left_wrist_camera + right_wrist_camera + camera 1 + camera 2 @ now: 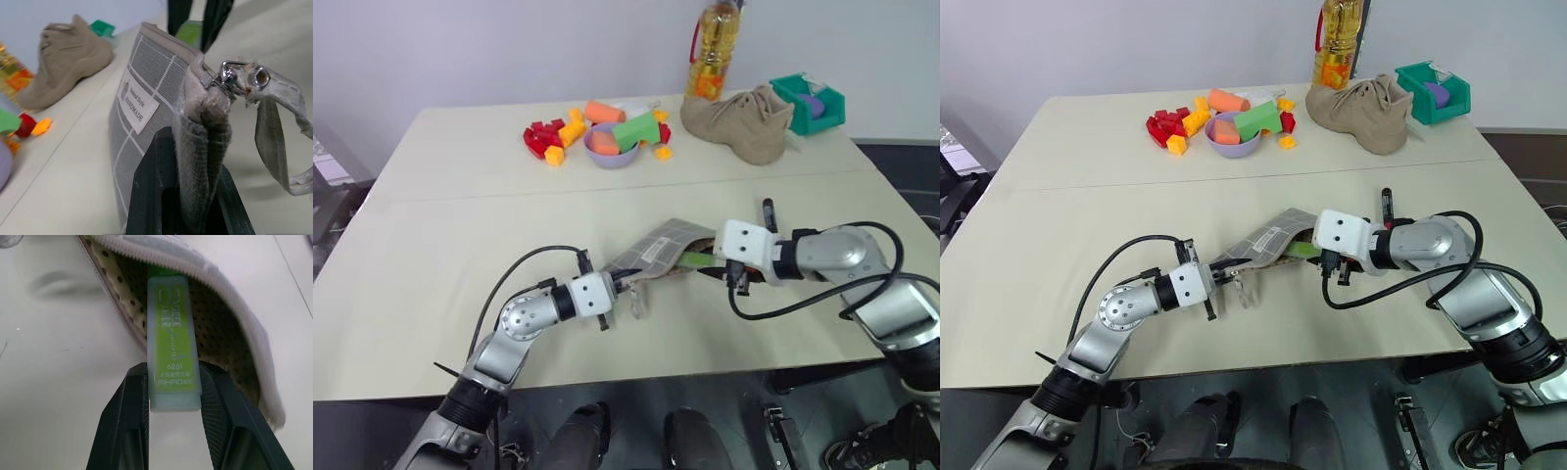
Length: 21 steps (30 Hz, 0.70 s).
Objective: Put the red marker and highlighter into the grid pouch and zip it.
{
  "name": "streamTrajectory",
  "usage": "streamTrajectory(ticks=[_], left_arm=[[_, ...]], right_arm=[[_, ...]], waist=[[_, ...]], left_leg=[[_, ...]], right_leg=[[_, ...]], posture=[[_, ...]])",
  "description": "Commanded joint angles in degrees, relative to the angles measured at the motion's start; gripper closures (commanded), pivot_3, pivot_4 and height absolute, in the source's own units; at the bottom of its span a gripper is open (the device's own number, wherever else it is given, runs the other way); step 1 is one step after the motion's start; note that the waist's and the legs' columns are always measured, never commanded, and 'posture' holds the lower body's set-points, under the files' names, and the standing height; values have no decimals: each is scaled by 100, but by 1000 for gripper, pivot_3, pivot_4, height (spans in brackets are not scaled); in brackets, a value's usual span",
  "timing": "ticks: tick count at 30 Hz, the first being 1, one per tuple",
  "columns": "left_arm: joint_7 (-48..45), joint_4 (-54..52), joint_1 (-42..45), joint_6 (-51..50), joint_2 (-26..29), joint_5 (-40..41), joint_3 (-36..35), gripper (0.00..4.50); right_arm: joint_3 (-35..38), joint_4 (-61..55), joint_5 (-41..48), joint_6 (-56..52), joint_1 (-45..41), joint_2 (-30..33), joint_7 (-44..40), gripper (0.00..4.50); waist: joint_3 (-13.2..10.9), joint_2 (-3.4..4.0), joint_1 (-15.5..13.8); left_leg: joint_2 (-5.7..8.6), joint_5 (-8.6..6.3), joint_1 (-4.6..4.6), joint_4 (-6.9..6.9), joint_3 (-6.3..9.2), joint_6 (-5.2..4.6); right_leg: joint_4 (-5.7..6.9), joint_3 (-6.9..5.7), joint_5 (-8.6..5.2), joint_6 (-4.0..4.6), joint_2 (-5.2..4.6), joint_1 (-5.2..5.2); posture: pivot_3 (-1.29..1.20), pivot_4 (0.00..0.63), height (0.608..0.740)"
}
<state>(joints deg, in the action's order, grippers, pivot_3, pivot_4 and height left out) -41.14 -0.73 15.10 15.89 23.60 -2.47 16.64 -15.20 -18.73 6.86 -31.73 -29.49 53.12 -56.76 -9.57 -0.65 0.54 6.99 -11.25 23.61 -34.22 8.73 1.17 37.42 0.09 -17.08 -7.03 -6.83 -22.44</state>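
Highlighter [173,342] pinched in the right claw [173,396], its far end inside the grid pouch [661,250] mouth — left claw [181,196] clamped tight on the pouch's zipper-pull end; red marker [770,213] just beyond the pouch.

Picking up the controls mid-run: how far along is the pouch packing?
Nothing is finished yet. In hand: the left gripper pinches the grid pouch by its zipper end, while the right gripper feeds the highlighter into the open mouth, its front end already inside. Left: the red marker lies on the table beside the right arm, and the zipper is unzipped.
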Motion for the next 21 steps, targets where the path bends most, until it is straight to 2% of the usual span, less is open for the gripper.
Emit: streamTrajectory(ticks=[1, 5, 8, 12, 16, 21], left_arm=[[-21, 1, 92, 113, -15, 72, -47, 4500], [222, 60, 64, -58, -158, 109, -191, 4500], [704, 155, 33, -265, -420, 25, -325, 4500], [1047, 224, 65, -421, -622, -43, -402, 4500], [1408, 318, 154, -576, -910, -94, -437, 4500], [1495, 349, 194, -603, -1002, -145, -366, 4500]], right_arm=[[173, -89, 42, 0, -237, -156, 3, 2087], [609, -71, 153, -154, -55, -88, 120, 27], [1470, 556, 326, -499, 169, -204, 615, 27], [1806, 1288, 242, -662, 174, -427, 1175, 27], [2432, 2673, 276, -1148, -165, -1175, 2367, 27], [2680, 3421, 265, -1267, -299, -1606, 3086, 27]], waist=[[0, 0, 0], [0, 0, -24], [-1, -1, -88], [0, -1, -107], [1, -3, -117], [2, -1, -115]], left_leg=[[0, 0, 0, 0, 1, 0], [1, 0, 0, 0, 1, 0], [2, 0, 1, -3, 1, -1], [2, 0, 0, -7, -1, -1], [3, 0, -2, -8, -3, -1], [3, 1, -1, -7, -7, 0]], right_leg=[[0, 0, 0, 0, 0, 0], [-1, 0, 0, 0, -1, 1], [-2, 0, 1, -2, -2, 3], [0, 1, 6, -8, 1, 3], [2, 3, 7, -7, 0, 6], [3, 7, 7, -7, 0, 2]], posture=[[0, 150, 740], [0, 150, 740], [0, 150, 740], [0, 150, 740], [0, 150, 740], [0, 150, 740]])
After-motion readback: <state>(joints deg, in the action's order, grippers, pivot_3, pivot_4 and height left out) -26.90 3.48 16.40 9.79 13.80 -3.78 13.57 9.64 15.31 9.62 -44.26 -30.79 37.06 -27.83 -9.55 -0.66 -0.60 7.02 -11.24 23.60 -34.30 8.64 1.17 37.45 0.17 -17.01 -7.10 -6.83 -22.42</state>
